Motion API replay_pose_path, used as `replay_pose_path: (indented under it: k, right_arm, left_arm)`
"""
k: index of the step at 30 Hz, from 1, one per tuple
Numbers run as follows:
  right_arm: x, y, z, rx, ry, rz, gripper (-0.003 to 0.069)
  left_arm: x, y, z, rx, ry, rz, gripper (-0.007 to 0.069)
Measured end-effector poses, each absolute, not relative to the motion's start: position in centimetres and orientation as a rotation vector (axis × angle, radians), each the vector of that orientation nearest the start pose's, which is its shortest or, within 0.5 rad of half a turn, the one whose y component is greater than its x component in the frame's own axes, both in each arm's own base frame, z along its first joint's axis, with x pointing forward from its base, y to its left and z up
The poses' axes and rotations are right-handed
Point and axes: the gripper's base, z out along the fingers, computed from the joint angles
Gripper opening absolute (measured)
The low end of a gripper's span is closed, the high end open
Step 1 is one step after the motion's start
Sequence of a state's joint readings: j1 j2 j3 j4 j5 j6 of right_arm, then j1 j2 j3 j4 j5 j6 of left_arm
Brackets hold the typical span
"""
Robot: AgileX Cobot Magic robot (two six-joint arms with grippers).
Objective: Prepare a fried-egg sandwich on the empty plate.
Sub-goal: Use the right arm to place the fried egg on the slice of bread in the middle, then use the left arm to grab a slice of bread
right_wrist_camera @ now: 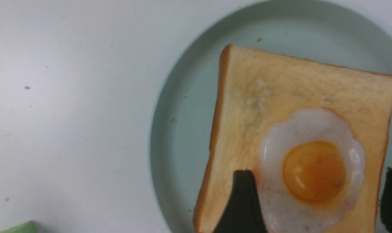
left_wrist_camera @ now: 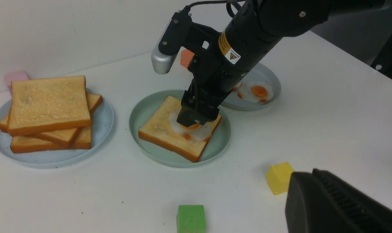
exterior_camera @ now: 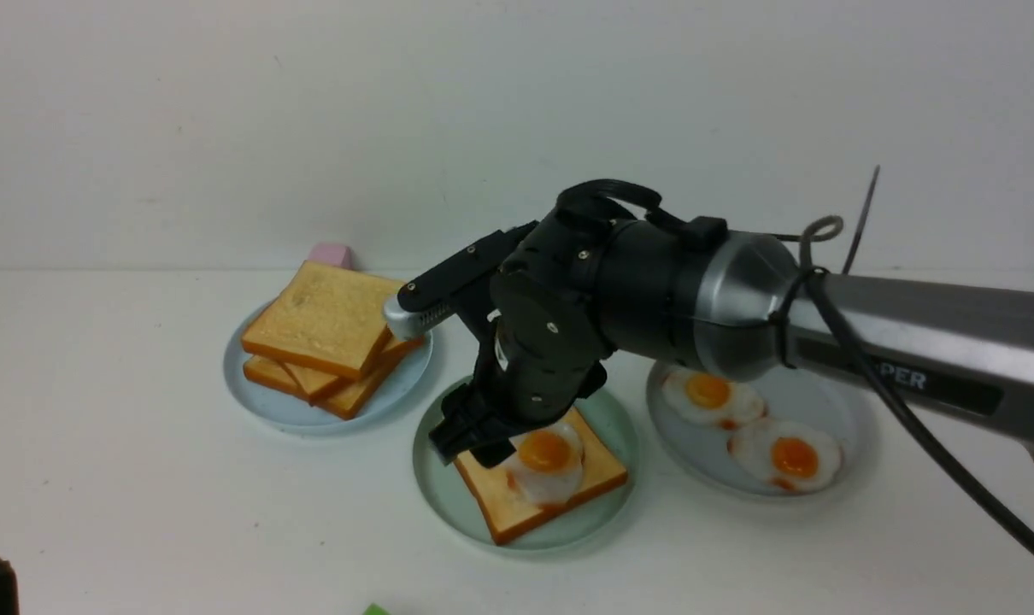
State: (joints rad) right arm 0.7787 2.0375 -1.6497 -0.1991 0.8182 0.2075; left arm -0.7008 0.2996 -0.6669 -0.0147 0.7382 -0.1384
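**Mia:** The black right claw (exterior_camera: 474, 446) has its fingers apart around the white fried egg (exterior_camera: 547, 461). The egg lies on the square golden toast slice (exterior_camera: 500, 506) on the round mint-green plate (exterior_camera: 436, 491).

**Ben:** A crooked lift could drag the egg off! The black left claw (left_wrist_camera: 338, 207) is shut.

**Mia:** There's a smooth white table (exterior_camera: 98, 470) and a bare white wall (exterior_camera: 226, 128).

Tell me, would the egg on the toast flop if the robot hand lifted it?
Probably not much: the egg looks like a glossy moulded toy, so it likely stays fairly stiff. It looks thin, so probably light. Its shiny surface could be slippery, so a push may slide it across the toast.
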Motion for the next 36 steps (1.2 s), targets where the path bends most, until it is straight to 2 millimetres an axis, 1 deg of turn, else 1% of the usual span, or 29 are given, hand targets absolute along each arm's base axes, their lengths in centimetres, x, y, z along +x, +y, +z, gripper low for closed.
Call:
replay_pose_path:
  k: [2, 4, 6, 7, 9, 10, 11, 13, 14, 15, 18, 20, 21, 22, 24, 25, 26, 27, 28, 29, 30, 31, 33, 35, 36]
  right_arm:
    - [32.5, 30.3, 23.5, -0.87, 2.501, 0.095, 0.0536]
    - [32.0, 29.7, 25.2, -0.858, 2.496, 0.097, 0.0511]
    - [30.8, 28.5, 28.0, -0.842, 2.503, 0.091, 0.0438]
    - [30.6, 28.2, 28.6, -0.839, 2.506, 0.088, 0.043]
    - [28.7, 26.2, 32.1, -0.83, 2.522, 0.067, 0.03]
    - [28.1, 25.6, 33.2, -0.827, 2.52, 0.065, 0.0266]
    - [27.0, 24.4, 34.7, -0.824, 2.531, 0.052, 0.0183]
    - [25.4, 22.8, 36.4, -0.815, 2.531, 0.047, 0.0079]
    - [24.4, 21.7, 37.4, -0.805, 2.522, 0.054, 0.0023]
    - [23.5, 20.9, 38.0, -0.798, 2.515, 0.059, -0.0001]
    - [21.2, 18.6, 39.2, -0.748, 2.505, 0.086, -0.0011]
    - [20.0, 17.5, 39.3, -0.724, 2.512, 0.101, -0.0011]
    - [18.9, 16.4, 39.6, -0.708, 2.506, 0.12, -0.0012]
    - [18.0, 15.7, 39.7, -0.7, 2.506, 0.132, -0.0012]
    - [16.8, 14.6, 39.5, -0.691, 2.508, 0.147, -0.0012]
    - [16.0, 13.8, 39.5, -0.685, 2.502, 0.157, -0.0011]
    - [15.3, 13.1, 39.5, -0.677, 2.496, 0.165, -0.001]
    - [14.6, 12.5, 39.7, -0.67, 2.484, 0.174, -0.001]
    - [14.0, 11.9, 39.7, -0.663, 2.473, 0.183, -0.001]
    - [13.5, 11.3, 39.9, -0.658, 2.461, 0.192, -0.0009]
    - [13.0, 10.9, 40.0, -0.652, 2.449, 0.2, -0.0009]
    - [12.5, 10.4, 40.2, -0.646, 2.434, 0.211, -0.0009]
    - [11.6, 9.4, 40.5, -0.631, 2.406, 0.231, -0.0007]
    - [10.8, 8.7, 40.8, -0.621, 2.385, 0.246, -0.0006]
    - [10.5, 8.4, 40.9, -0.616, 2.377, 0.252, -0.0006]
  left_arm:
    - [3.3, -2.9, 34.7, 0.52, 1.836, -0.597, 0.002]
    - [3.5, -3.0, 34.5, 0.504, 1.869, -0.607, 0.002]
    - [4.3, -3.7, 34.1, 0.469, 1.955, -0.612, 0.002]
    - [4.4, -3.8, 34.0, 0.467, 1.962, -0.612, 0.002]
    - [5.9, -4.8, 33.4, 0.455, 2.056, -0.572, 0.002]
    - [6.8, -5.4, 33.1, 0.461, 2.098, -0.543, 0.002]
    - [7.8, -6.1, 32.6, 0.471, 2.138, -0.503, 0.0013]
    - [9.9, -7.6, 31.9, 0.498, 2.208, -0.435, -0.0013]
    - [11.1, -8.5, 31.6, 0.513, 2.244, -0.402, -0.0013]
    - [12.0, -9.2, 31.3, 0.519, 2.269, -0.384, -0.0013]
    - [15.7, -11.1, 30.9, 0.51, 2.343, -0.318, -0.0013]
    - [17.9, -11.5, 30.9, 0.483, 2.377, -0.291, -0.0013]
    - [19.7, -11.6, 30.9, 0.459, 2.399, -0.279, -0.0013]
    - [21.0, -11.4, 31.2, 0.435, 2.405, -0.28, -0.0013]
    - [23.7, -11.2, 31.2, 0.405, 2.426, -0.283, -0.0013]
    - [25.6, -10.9, 30.9, 0.374, 2.448, -0.294, -0.0013]
    - [26.9, -10.7, 31.2, 0.351, 2.45, -0.309, -0.0013]
    - [28.6, -10.4, 30.7, 0.325, 2.476, -0.324, -0.0013]
    - [29.6, -10.3, 30.9, 0.306, 2.477, -0.336, -0.0013]
    - [31.4, -10.3, 30.1, 0.305, 2.5, -0.338, -0.0013]
    - [32.6, -10.4, 30.0, 0.305, 2.501, -0.339, -0.0013]
    - [33.6, -10.7, 29.3, 0.311, 2.52, -0.337, -0.0013]
    - [35.5, -11.4, 28.5, 0.332, 2.535, -0.332, -0.0013]
    - [37.1, -12.3, 27.3, 0.364, 2.555, -0.315, -0.0013]
    - [37.7, -12.6, 27.2, 0.38, 2.55, -0.302, -0.0013]
